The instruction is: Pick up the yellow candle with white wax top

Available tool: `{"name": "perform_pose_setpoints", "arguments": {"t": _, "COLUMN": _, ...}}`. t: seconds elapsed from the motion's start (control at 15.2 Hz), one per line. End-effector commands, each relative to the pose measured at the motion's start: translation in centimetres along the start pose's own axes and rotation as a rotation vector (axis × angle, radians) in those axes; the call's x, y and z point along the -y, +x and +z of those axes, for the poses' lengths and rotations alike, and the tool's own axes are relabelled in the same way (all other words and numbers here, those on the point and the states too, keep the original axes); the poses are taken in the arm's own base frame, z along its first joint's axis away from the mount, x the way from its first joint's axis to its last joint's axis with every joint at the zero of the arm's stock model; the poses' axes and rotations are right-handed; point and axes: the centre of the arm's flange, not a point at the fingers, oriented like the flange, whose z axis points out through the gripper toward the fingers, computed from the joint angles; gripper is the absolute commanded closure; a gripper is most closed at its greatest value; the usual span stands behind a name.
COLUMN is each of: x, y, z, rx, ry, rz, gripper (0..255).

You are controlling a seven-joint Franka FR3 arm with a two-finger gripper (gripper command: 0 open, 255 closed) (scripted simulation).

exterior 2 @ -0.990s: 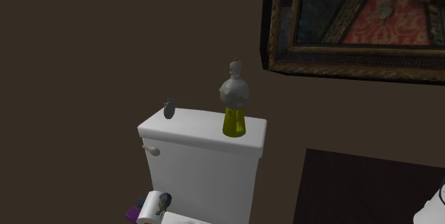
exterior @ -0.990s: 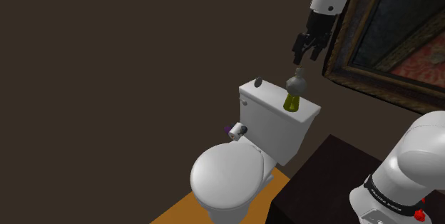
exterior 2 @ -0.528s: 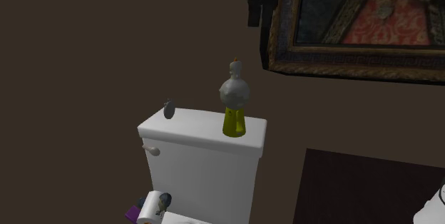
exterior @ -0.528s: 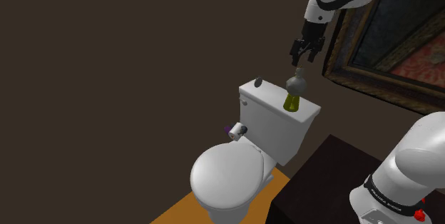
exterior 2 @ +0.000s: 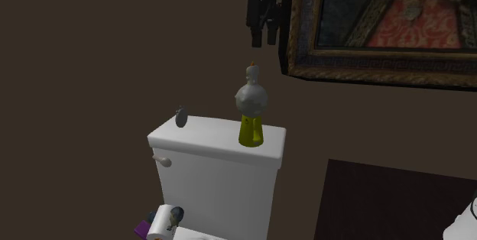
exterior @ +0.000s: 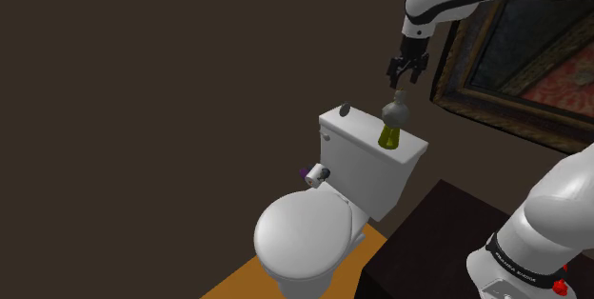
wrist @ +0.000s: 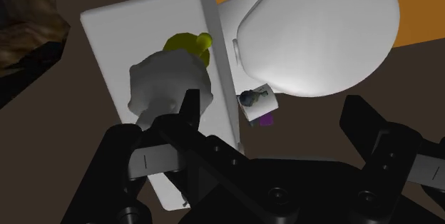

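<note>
While the candle [exterior: 391, 124] stands upright on the toilet tank [exterior: 354, 133], toward its end at the shoulder view's right, the claw [exterior: 399, 80] hangs above it, fingers [wrist: 362, 123] spread and holding nothing. In the wrist view the wax top [wrist: 170, 81] lines up with one finger [wrist: 190, 115], not midway between both. Centre the claw first, then descend vertically and close on the narrow neck of the wax top, above the bulge, to avoid tipping it.
</note>
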Motion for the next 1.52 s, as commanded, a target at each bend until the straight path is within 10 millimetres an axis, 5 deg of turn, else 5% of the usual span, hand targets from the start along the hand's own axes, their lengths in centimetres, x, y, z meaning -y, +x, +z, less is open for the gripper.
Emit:
{"name": "perform_pose_setpoints", "arguments": {"t": 0.0, "x": -1.7, "y": 1.7, "z": 1.2, "rx": 0.011, "ry": -0.009, "rz": 0.012, "gripper": 0}}
{"name": "perform_pose_setpoints", "arguments": {"t": 0.53, "x": -9.0, "y": 7.8, "z": 5.6, "rx": 0.053, "ry": -0.04, "rz": 0.059, "gripper": 0}}
{"name": "perform_pose_setpoints", "arguments": {"t": 1.12, "x": -9.1, "y": 7.8, "z": 9.6, "rx": 0.053, "ry": -0.04, "rz": 0.059, "gripper": 0}}
{"name": "perform_pose_setpoints", "arguments": {"t": 1.19, "x": -9.1, "y": 7.8, "z": 9.6, "rx": 0.053, "ry": -0.04, "rz": 0.059, "gripper": 255}}
{"name": "perform_pose_setpoints", "arguments": {"t": 1.45, "x": -9.1, "y": 7.8, "z": 9.5, "rx": 0.053, "ry": -0.04, "rz": 0.059, "gripper": 255}}
